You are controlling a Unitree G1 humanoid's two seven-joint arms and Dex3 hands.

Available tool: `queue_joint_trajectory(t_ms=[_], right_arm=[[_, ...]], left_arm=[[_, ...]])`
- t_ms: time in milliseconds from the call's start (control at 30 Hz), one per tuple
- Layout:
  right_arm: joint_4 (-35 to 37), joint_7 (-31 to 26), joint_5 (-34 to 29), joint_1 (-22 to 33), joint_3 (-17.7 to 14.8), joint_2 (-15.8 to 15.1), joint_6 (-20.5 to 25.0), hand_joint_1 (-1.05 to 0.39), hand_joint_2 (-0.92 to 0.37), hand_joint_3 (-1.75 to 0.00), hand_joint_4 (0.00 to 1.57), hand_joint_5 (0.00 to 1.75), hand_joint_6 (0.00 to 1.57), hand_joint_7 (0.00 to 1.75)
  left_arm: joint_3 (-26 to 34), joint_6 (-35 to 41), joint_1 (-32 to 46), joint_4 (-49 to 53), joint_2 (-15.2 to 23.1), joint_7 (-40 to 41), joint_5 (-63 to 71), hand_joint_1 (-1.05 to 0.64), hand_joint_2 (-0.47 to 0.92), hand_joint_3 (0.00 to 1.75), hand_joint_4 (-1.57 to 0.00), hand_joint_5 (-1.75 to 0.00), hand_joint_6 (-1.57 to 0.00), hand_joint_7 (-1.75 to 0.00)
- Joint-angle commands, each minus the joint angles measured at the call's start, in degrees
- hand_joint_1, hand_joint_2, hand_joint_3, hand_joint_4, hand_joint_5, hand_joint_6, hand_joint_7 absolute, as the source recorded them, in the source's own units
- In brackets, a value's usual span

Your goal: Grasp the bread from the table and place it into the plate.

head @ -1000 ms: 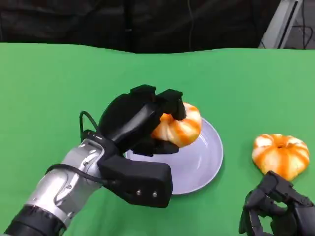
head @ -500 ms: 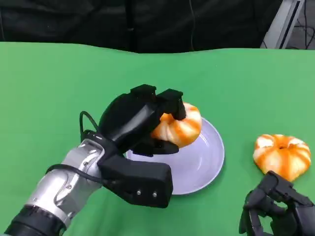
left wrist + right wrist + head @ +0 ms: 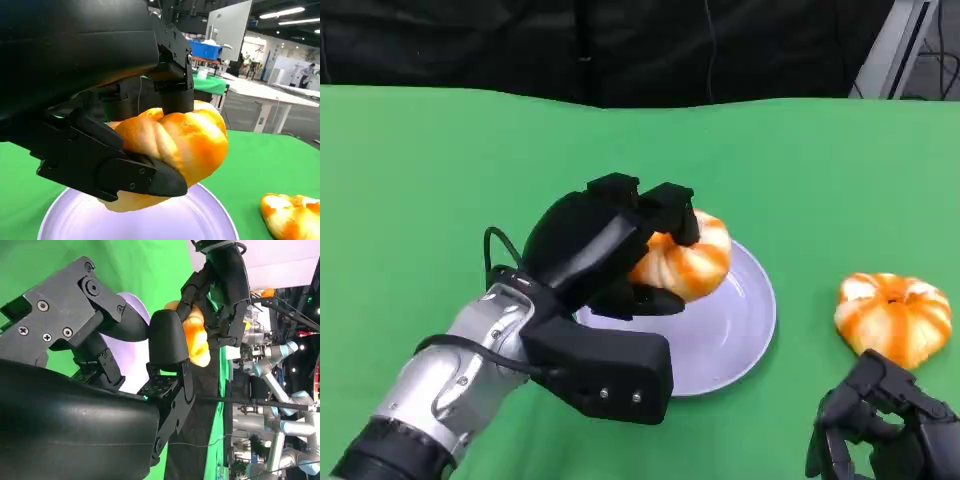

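Orange-and-white bread (image 3: 685,262) gripped in left hand (image 3: 595,250), fingers (image 3: 172,80) over its top and thumb beneath, held above lavender plate (image 3: 735,335) near its far rim; touching the plate or just clear, hard to tell. Second bun (image 3: 892,316) on green table (image 3: 430,190), well right of plate. Right hand (image 3: 880,425) low beside it, fingers curled in, holding nothing.
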Motion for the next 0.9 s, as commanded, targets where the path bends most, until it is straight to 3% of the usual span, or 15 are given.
queue_joint_trajectory(t_ms=[33, 667, 900], right_arm=[[-0.3, -0.2, 0.4, 0.2, -0.2, -0.5, -0.1, -0.14, -0.47, -1.34, 0.84, 1.75, 0.77, 1.57], [0.1, -0.2, 0.0, 0.1, -0.3, -0.6, -0.5, -0.14, -0.47, -1.35, 0.84, 1.75, 0.78, 1.57], [-0.4, 0.1, 0.4, 0.3, -0.2, -0.7, -0.1, -0.14, -0.47, -1.35, 0.84, 1.75, 0.77, 1.57]], left_arm=[[0.1, 0.1, -0.4, 0.4, 0.5, 0.5, 0.0, -0.02, 0.82, 0.43, -0.64, -1.75, -0.57, -1.75], [0.0, -0.5, -0.7, 2.3, 0.7, 1.3, 0.3, -0.02, 0.82, 0.42, -0.64, -1.75, -0.57, -1.75], [-1.6, -1.3, -2.0, 8.8, 0.6, 3.9, 1.8, -0.05, 0.85, 0.28, -0.6, -1.75, -0.63, -1.6]])
